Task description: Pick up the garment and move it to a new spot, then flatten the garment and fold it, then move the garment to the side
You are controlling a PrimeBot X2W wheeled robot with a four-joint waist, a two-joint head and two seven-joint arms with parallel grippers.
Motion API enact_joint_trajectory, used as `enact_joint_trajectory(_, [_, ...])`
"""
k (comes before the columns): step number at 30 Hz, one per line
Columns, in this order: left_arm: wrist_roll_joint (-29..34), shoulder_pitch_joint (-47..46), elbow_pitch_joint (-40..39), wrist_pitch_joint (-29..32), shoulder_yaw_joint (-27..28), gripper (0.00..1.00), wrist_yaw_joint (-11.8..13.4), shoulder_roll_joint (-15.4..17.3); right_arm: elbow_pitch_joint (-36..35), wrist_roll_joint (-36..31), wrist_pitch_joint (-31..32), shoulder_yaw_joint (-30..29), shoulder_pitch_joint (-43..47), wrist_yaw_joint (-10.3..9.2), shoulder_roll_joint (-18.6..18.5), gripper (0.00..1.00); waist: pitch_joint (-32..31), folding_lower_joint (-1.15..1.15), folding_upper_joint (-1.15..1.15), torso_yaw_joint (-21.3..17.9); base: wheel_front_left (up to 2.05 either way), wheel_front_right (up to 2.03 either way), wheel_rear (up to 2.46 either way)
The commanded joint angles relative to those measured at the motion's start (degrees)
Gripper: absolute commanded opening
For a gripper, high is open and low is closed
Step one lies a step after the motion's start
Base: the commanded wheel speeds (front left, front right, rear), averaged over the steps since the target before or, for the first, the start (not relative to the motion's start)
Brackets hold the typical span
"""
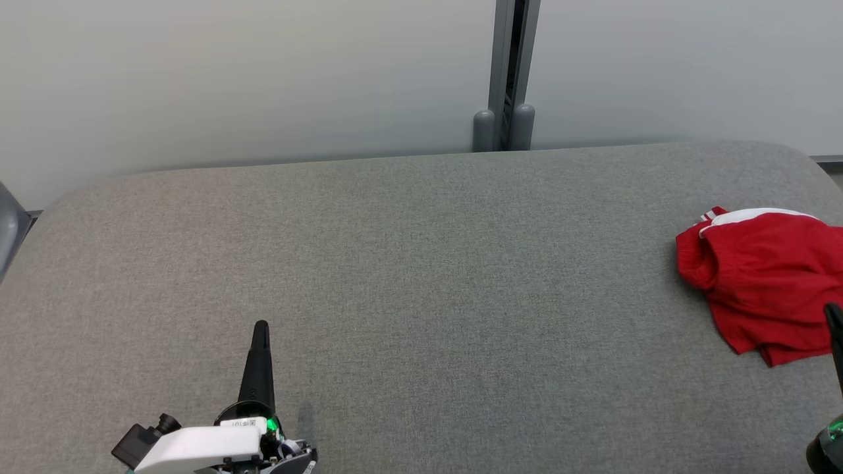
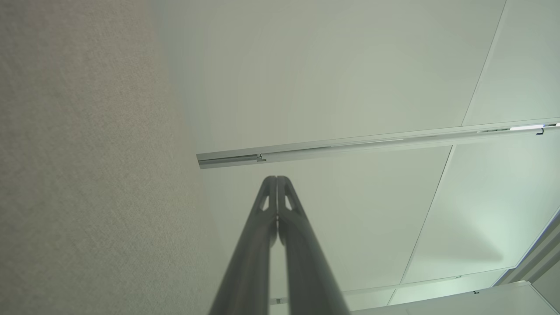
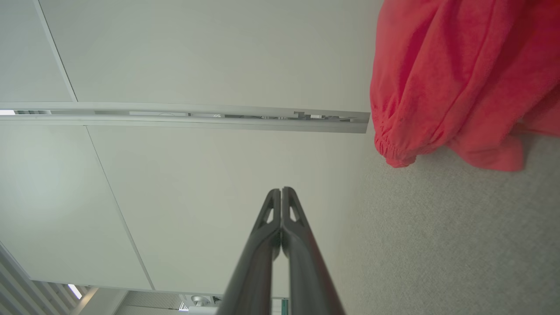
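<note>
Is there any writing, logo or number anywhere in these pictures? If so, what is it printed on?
White sticker at the base of the left pincer: it carries dark print, too small to read.
Red garment: there is a white band along one edge, and no word or logo on the side that shows.
No other text can be made out.
</note>
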Motion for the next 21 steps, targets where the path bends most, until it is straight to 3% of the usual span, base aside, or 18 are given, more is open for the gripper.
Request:
enact_joint_trajectory(1, [-0.09,-0.66,0.01,-0.11,0.28,0.00,-0.29,0.17,-0.01,-0.03,0.28,-0.13,-0.37,0.02,-0.14,0.00,0.00,0.00,0.00,0.00,0.00,0.00,0.00])
enact_joint_trajectory(21, [-0.09,-0.66,0.00,-0.10,0.27,0.00,-0.29,0.17,-0.01,-0.05,0.33,-0.17,-0.39,0.02,-0.10,0.00,0.00,0.00,0.00,0.00,0.00,0.00,0.00])
